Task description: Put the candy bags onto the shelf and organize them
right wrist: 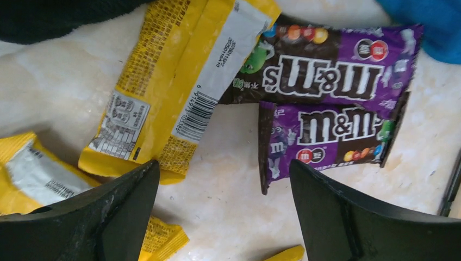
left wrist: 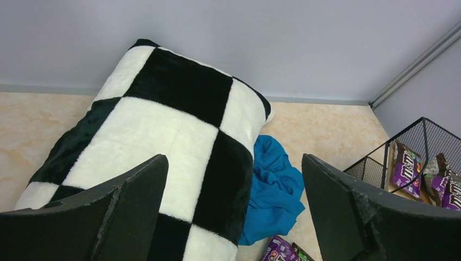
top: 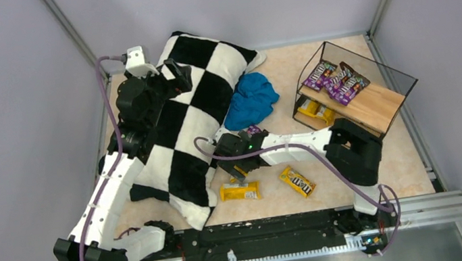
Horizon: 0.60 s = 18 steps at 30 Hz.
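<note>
Yellow foil is my target. One purple bag (right wrist: 331, 136) lies flat on the desk (right wrist: 228, 217), just ahead of my right hand (right wrist: 224, 174) and off toward its right finger. A second purple bag (right wrist: 326, 60) touches it on the far side, and a yellow bag (right wrist: 179, 81) slants in by the left finger.

The target's long axis runs steeply up the wrist view, mostly across the way the fingers close (handy, I reckon). I'd turn the wrist only a little to pinch across the short side.

The right hand hangs low over the desk, wide open and holding nothing. The shelf (top: 375, 107), already carrying some bags, stands well apart to the right, so this arm is the nearer one. My left hand (left wrist: 234, 163) is also open and empty, hovering above the pillow (left wrist: 163, 125).
</note>
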{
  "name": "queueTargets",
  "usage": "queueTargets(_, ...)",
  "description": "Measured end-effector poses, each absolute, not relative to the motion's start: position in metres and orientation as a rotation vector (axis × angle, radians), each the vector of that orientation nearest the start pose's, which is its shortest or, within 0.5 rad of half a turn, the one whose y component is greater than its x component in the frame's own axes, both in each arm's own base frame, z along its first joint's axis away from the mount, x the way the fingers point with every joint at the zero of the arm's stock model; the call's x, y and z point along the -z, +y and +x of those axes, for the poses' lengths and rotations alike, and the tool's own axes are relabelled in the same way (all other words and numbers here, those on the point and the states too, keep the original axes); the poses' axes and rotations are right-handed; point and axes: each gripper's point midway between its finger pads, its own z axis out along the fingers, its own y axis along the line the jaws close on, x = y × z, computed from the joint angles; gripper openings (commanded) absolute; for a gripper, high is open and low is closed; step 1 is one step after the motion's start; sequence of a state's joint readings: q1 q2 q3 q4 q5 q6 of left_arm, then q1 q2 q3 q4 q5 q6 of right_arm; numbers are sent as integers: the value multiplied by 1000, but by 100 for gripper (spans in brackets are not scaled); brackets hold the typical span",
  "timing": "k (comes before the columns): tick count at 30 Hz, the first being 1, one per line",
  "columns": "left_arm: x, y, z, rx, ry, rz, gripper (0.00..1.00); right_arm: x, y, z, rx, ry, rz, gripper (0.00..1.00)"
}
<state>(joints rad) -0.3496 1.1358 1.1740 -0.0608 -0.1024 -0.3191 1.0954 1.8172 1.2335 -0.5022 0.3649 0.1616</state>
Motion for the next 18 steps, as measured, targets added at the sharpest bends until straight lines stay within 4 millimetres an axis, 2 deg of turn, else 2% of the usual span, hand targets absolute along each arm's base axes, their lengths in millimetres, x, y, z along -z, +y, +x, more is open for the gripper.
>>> queueTargets(2,-377,-131,378,438,1610,-57,99,-40,328,232,45,2340,-1067,81)
queueTargets(4,-377,-129,379,437,1609,-61,99,-35,324,235,99,2342,-1076,80)
queueTargets(10,-377,-121,382,453,1610,-85,98,-40,319,250,275,2275,-1094,61)
queueTargets(18,-378,-118,383,477,1611,-99,99,-36,311,267,450,2221,-1095,50)
